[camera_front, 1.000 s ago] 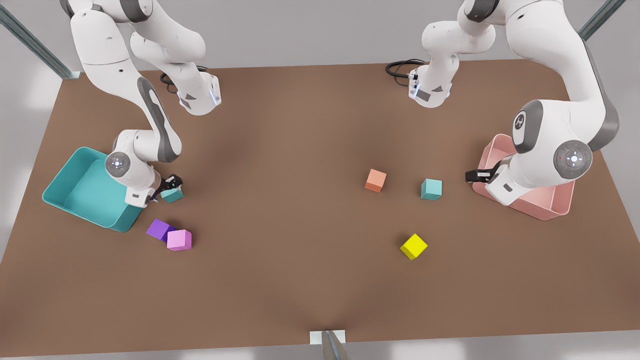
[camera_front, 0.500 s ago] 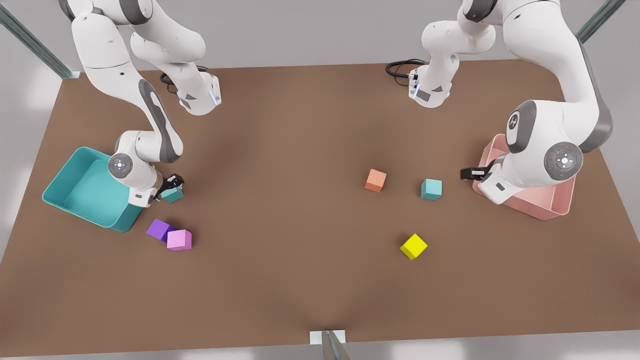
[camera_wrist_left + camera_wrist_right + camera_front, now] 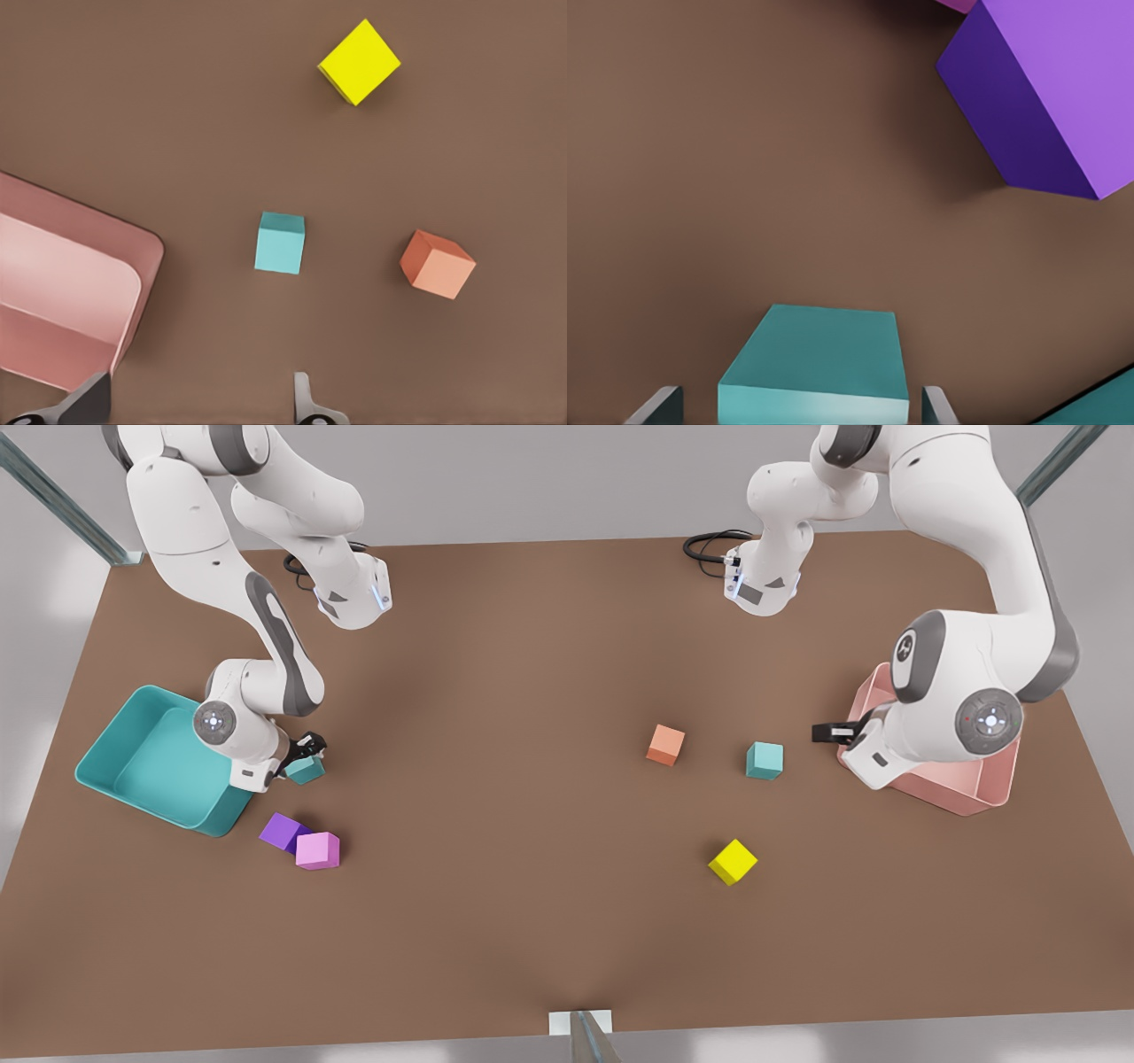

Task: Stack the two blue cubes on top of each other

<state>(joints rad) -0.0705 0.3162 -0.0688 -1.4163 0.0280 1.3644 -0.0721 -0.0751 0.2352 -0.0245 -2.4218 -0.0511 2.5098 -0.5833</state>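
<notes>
Front view L→R: teal bin (image 3: 133, 766), right gripper (image 3: 304, 751) fingers spread either side of first blue cube (image 3: 305, 770) on table (image 3: 532, 691) beside it, second blue cube (image 3: 764, 761) near orange cube (image 3: 665, 744), left gripper (image 3: 828, 732) open, hanging by pink bin (image 3: 966, 793).

The right gripper (image 3: 306, 749) hung low at the front view's left, fingers (image 3: 663, 405) spread. The left gripper (image 3: 826, 732) hovered at the front view's right, wrist bent, fingers (image 3: 306, 403) apart.
</notes>
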